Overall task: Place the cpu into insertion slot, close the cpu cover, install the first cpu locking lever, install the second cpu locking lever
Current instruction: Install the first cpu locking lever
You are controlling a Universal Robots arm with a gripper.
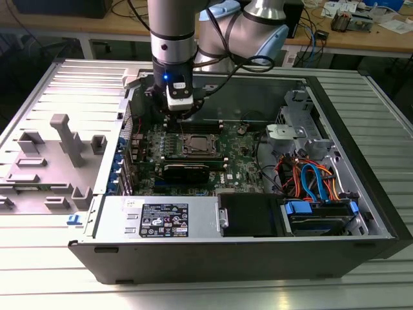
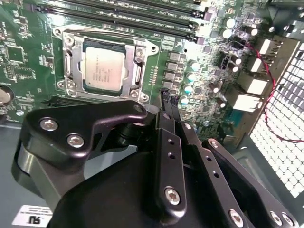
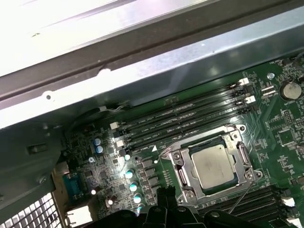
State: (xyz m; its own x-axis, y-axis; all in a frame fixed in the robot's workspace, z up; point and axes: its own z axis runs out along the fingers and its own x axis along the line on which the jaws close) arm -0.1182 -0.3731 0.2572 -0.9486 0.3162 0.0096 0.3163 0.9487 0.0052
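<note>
While the slatted grey desk (image 1: 381,284) holds a big open computer case (image 1: 245,255), the robot arm (image 1: 173,32) reaches down into it over the green board (image 1: 242,158). Its black tool (image 1: 182,113) hangs above the board, near the insertion slot (image 2: 66,35) but apart from it. In the second wrist view its fingers (image 2: 165,98) are pressed together with nothing between them. The cpu cover (image 2: 137,71) lies flat down on the slot. The cpu (image 2: 104,70) sits inside the slot, and its silver top shows through the hole in the cover.
</note>
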